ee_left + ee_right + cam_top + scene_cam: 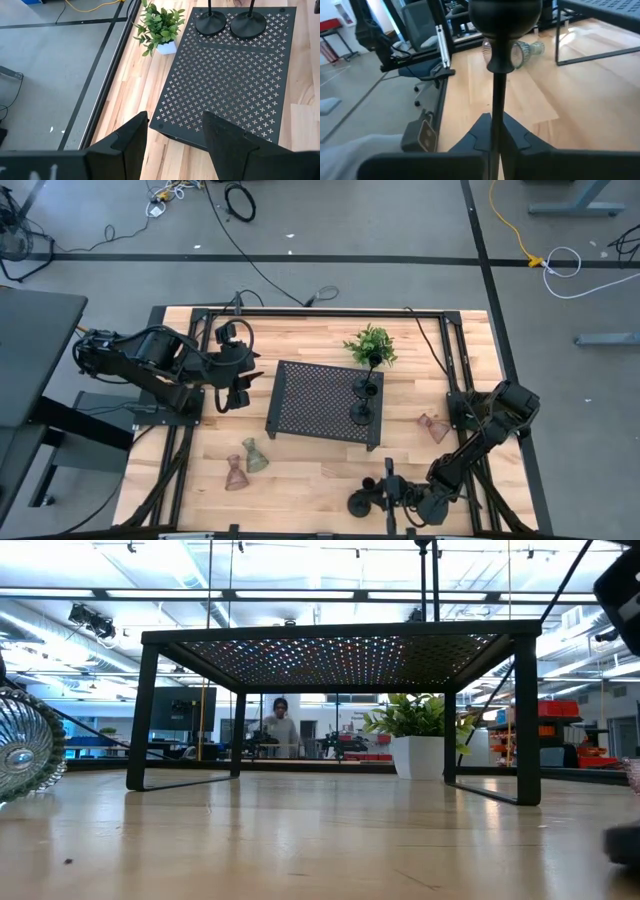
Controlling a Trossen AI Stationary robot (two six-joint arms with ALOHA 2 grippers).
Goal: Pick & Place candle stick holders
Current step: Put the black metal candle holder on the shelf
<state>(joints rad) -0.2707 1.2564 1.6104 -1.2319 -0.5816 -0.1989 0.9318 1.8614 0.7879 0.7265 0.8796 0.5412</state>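
Clamping a black candle stick holder (496, 65) by its thin stem, the right gripper (492, 131) is sitting at the desk's (300, 470) near edge; left gripper's (172, 135) fingers are hanging released beside the tray (320, 400); two black holders (363, 402) are standing there.

Two black holders (362, 402) crowd the tray's (310, 400) right edge.

The left arm reaches in from the left of the high view, elbow bent, its left gripper (238, 378) held at centre-left with the fingers (131, 142) about half open (a clear gap shows in its wrist view). The right arm folds down the right side to the bottom edge, where the right gripper (385, 492) has its fingers (479, 134) pressed together.
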